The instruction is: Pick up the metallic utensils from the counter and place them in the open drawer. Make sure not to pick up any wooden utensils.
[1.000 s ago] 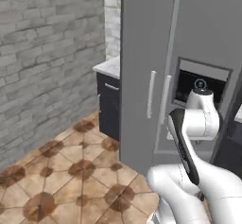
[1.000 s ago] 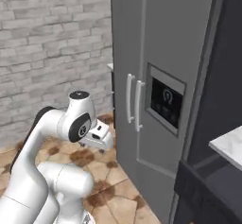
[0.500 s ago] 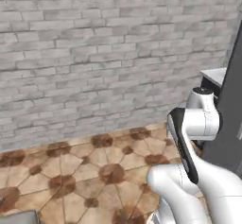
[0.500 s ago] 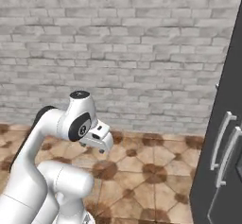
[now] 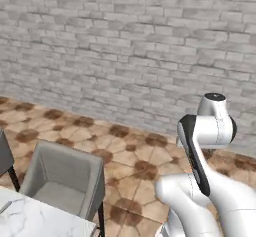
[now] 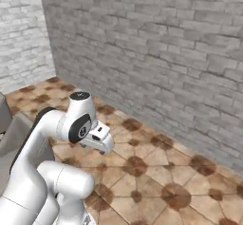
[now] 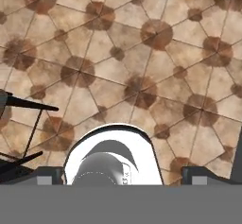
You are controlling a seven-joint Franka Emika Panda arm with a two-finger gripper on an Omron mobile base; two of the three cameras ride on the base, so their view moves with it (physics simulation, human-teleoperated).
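Note:
My gripper (image 6: 102,142) hangs folded close to the arm, high over the tiled floor and pointing down at it. In the hand view its two dark fingertips (image 7: 49,175) stand far apart at the bottom edge, so it is open with nothing between them. A corner of the white marble counter (image 5: 30,220) shows at the lower left of the left base view. A thin grey sliver lies at its left edge, too small to identify. The drawer is out of view.
A grey chair (image 5: 62,178) stands against the counter corner, also visible as the grey chair (image 6: 13,135). Thin dark chair legs (image 7: 26,105) cross the left of the hand view. A grey brick wall (image 5: 130,46) runs behind the brown tiled floor (image 6: 156,172).
The whole picture has shifted as the base turned: the tall grey fridge has left view, and the brick wall, chair and counter corner have come in. The arm's pose and open gripper look unchanged.

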